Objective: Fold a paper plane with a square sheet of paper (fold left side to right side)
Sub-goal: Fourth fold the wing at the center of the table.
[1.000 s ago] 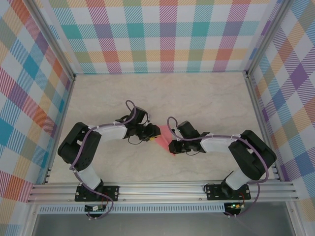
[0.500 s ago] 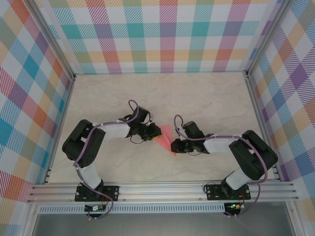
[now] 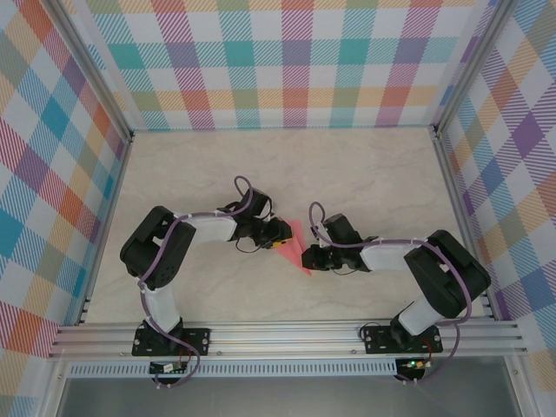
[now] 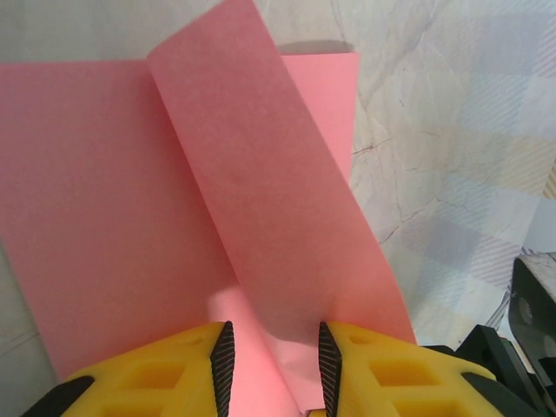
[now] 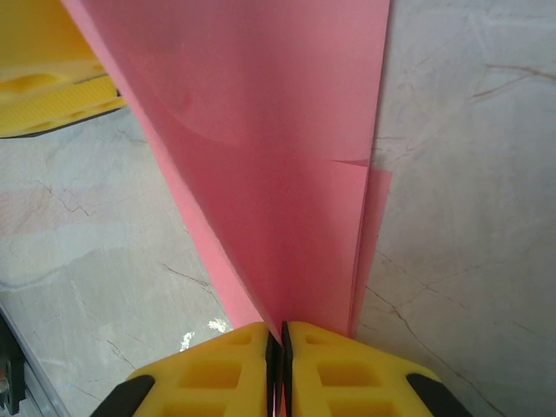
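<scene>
Resting near the middle of the pale marble-look table (image 3: 365, 174), between the two arms, one long flap raised and slanting across the rest: thin salmon-pink sheet of paper (image 3: 294, 241). Clamping the folded edge of that sheet from the right side with the right gripper (image 5: 278, 332), yellow fingers pressed together on the pink layers. Reaching over the sheet at the raised flap from the left with the left gripper (image 4: 271, 339), ribbed yellow pads standing apart, paper lying beneath the fingertips.
</scene>
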You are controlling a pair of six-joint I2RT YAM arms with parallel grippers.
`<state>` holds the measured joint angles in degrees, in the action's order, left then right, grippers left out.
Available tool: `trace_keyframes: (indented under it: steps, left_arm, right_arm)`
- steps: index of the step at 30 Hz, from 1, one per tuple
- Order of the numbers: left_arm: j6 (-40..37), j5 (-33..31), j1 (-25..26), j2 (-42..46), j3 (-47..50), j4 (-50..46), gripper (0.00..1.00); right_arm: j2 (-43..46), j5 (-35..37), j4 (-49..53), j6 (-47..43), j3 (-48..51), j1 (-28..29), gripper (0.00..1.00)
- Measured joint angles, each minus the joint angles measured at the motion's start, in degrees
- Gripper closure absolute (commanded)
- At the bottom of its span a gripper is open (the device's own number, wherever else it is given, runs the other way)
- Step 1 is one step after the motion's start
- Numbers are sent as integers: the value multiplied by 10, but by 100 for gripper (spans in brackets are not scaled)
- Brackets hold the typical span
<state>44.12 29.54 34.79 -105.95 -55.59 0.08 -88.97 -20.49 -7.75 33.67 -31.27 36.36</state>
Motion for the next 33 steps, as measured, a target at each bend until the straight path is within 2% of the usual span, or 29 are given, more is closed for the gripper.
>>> trace_keyframes:
  steps: [22,33]
  left_arm:
    - [0,-7,1,-7,-5,-8,64]
    - [-1,-7,1,-7,-6,-10,64]
  right_arm:
    - [0,-21,-4,0,0,-7,78]
    - [18,-21,7,0,0,-9,65]
